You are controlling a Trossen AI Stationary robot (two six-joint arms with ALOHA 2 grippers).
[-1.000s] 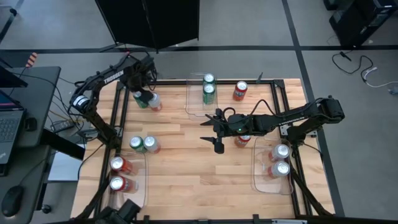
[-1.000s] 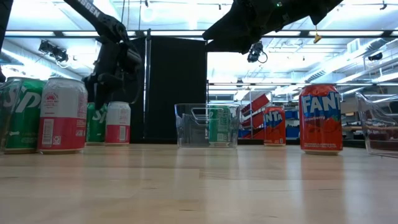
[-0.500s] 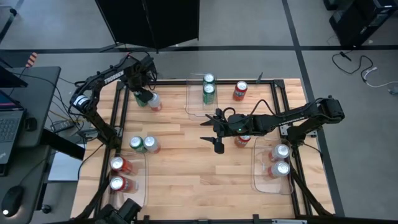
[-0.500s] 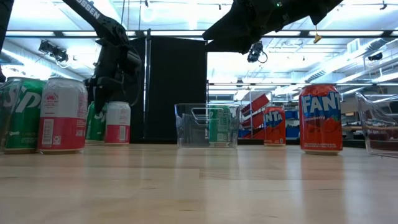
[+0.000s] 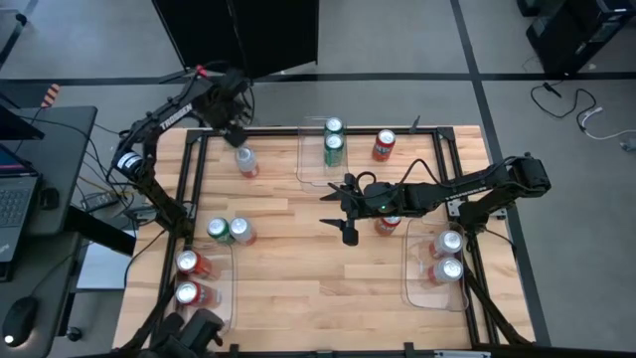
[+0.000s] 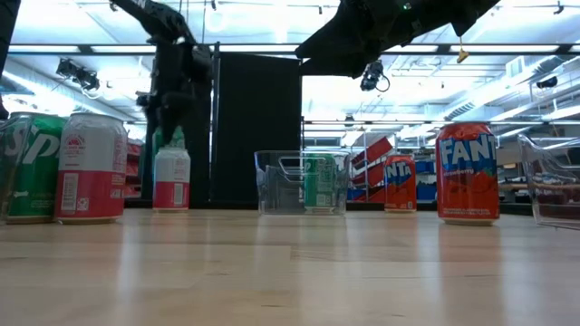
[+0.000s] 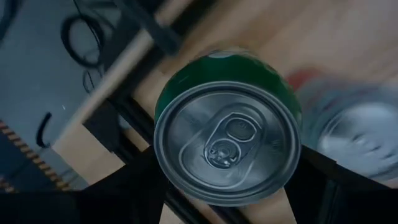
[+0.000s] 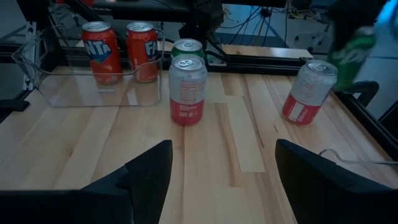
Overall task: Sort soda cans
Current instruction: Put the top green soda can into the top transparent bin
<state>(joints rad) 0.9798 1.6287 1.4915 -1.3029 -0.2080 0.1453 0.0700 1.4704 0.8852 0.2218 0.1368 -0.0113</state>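
Left tool (image 5: 231, 127) now clenched on green can (image 7: 227, 118), lifted off the surface's far-left corner; silver-white can (image 5: 245, 161) left standing there. Right tool (image 5: 343, 207) released, mid-surface. Carry to tray next.

wooden table (image 5: 298, 259), soda cans (image 5: 230, 231), 3 trays (image 5: 415, 283)
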